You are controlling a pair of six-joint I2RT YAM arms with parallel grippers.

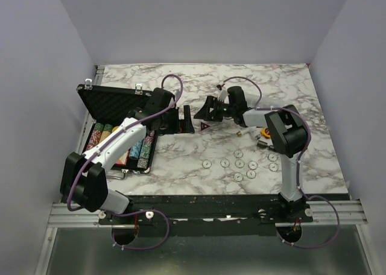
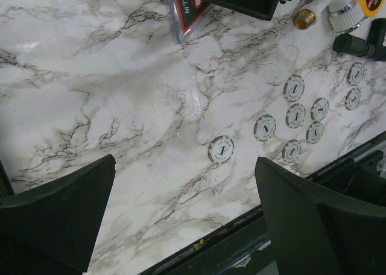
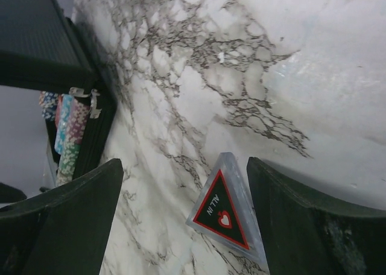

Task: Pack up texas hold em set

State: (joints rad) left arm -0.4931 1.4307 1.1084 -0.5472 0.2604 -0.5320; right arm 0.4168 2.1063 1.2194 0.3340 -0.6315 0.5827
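A white, grey-veined marble surface point(image 1: 277, 88) is carrying everything. An open black case point(image 1: 114, 103) is sitting at its left edge. Small white round chips point(image 1: 239, 164) are lying flat, scattered across the near right part. A triangular "ALL IN" marker point(image 3: 224, 211) is lying flat near the middle. A brass fitting point(image 2: 305, 18), an orange ring point(image 1: 265, 132) and black tools point(image 2: 356, 43) are resting farther right.

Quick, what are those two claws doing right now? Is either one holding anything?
Left gripper: open, holding nothing.
Right gripper: open above the triangular ALL IN marker, not gripping it.
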